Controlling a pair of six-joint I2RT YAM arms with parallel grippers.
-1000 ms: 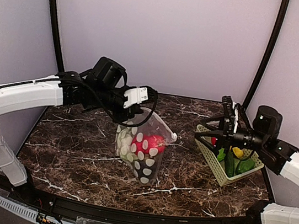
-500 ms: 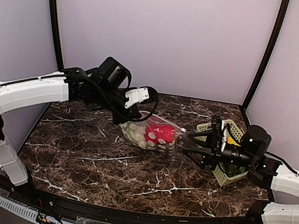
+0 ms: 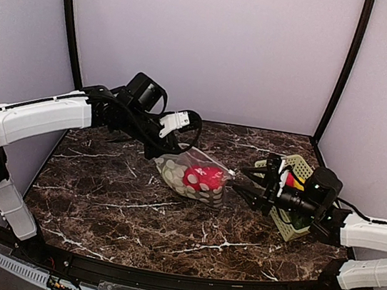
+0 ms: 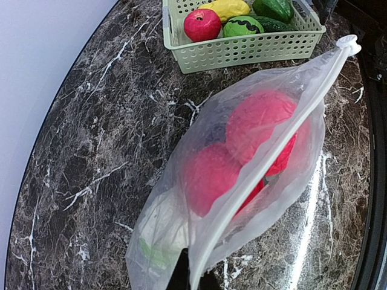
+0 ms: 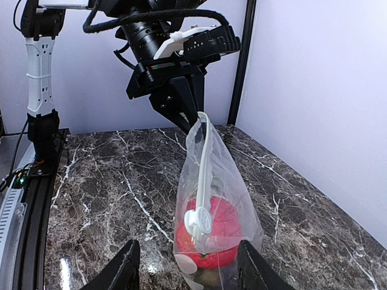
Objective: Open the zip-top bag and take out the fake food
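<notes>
The zip-top bag (image 3: 192,179) hangs tilted above the marble table, its zip strip (image 4: 266,157) shut, with a white slider (image 5: 199,220) at the end facing my right gripper. Two red round fruits (image 4: 257,130) and white-green cauliflower (image 4: 160,226) show through it. My left gripper (image 3: 166,152) is shut on the bag's zip end (image 4: 192,275). My right gripper (image 3: 240,180) is open, its fingers (image 5: 124,266) spread either side of the slider, just short of the bag.
A light-green lattice basket (image 3: 293,202) stands at the right behind my right arm; the left wrist view shows a red fruit (image 4: 202,24), yellow and green pieces in it. Black frame posts stand at the back corners.
The bag has gone from hanging upright to hanging tilted above the table. My right gripper has moved left from the basket to the bag's slider end.
</notes>
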